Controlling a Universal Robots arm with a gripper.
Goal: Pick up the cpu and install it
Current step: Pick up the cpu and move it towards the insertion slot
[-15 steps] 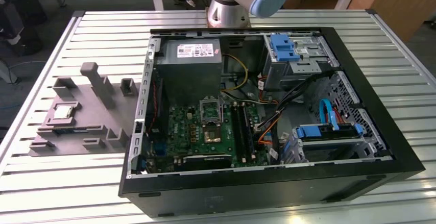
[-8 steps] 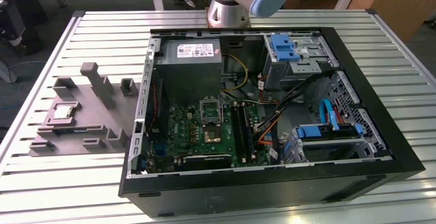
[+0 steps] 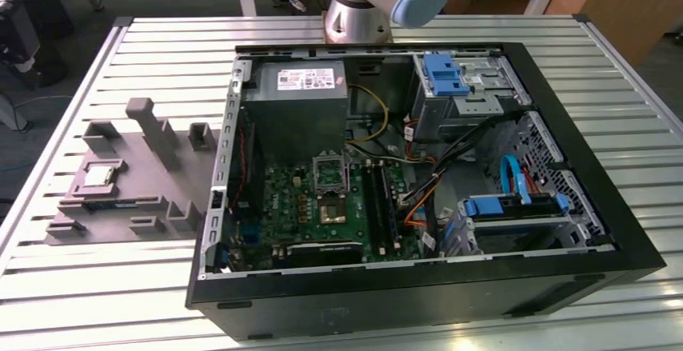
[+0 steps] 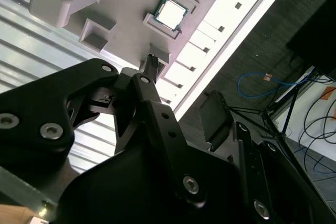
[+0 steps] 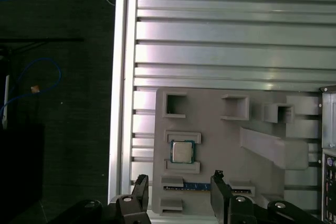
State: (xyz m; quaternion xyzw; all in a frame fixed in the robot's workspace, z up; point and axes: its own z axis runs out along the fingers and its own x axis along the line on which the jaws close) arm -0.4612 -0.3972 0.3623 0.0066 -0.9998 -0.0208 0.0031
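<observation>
The cpu (image 3: 99, 177) is a small silvery square with a greenish rim. It lies flat in a recess of the grey fixture tray (image 3: 128, 207), at the exterior view's left, beside the PC case. In both wrist views the cpu (image 5: 182, 151) (image 4: 170, 13) sits in its pocket. My gripper (image 5: 178, 192) (image 4: 184, 88) hangs above the tray, open, with nothing between its black fingers (image 5: 218, 188). The cpu lies just beyond the fingertips, apart from them. The motherboard socket (image 3: 332, 207) sits inside the case with a dark centre.
The open black PC case (image 3: 577, 207) fills the middle of the slatted metal table (image 3: 139, 287), with cables, blue drive bays (image 3: 513, 205) and a grey power supply (image 3: 304, 103) inside. The tray has raised blocks (image 3: 155, 131) and a memory stick (image 5: 185, 187). The arm's base (image 3: 357, 15) stands behind the case.
</observation>
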